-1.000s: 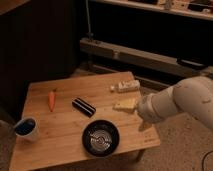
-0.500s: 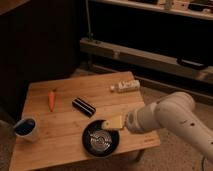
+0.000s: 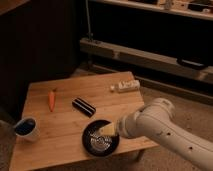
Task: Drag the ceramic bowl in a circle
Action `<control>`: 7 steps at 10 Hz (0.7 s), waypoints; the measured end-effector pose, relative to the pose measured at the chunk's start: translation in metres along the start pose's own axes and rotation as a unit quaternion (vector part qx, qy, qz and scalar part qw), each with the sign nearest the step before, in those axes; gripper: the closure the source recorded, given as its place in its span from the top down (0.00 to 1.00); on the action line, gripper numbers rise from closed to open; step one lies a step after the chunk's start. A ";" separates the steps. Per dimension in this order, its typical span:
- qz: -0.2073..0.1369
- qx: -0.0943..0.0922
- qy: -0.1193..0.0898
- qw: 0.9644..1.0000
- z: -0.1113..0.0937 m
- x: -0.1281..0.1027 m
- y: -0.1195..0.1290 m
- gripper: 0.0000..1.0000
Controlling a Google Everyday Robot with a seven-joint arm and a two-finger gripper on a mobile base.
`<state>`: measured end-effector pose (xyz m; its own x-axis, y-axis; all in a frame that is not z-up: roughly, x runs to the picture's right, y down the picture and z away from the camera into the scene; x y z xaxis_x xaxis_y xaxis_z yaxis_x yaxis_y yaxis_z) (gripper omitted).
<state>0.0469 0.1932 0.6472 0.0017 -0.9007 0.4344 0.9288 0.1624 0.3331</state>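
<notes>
Over the ceramic bowl (image 3: 96, 145), the tool (image 3: 106, 131) stands open, holding nothing.

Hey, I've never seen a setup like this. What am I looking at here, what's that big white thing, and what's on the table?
The big white thing is a robot arm. The single camera looks down on a wooden table. The arm's end effector, its grasping part, is over the black ceramic bowl near the front edge. Also on the table are an orange carrot, a black ribbed block, a white cup that is blue inside, and a pale bottle at the back. Nothing is lifted.
</notes>
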 end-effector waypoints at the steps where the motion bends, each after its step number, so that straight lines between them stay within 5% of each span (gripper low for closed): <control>1: 0.006 -0.006 -0.007 1.000 0.016 0.001 0.006 0.80; 4: 0.017 -0.016 -0.026 0.999 0.045 0.010 0.022 0.80; 7: 0.052 -0.006 -0.043 0.998 0.071 0.020 0.041 0.80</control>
<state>0.0590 0.2109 0.7288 0.0670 -0.8412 0.5365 0.9295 0.2481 0.2729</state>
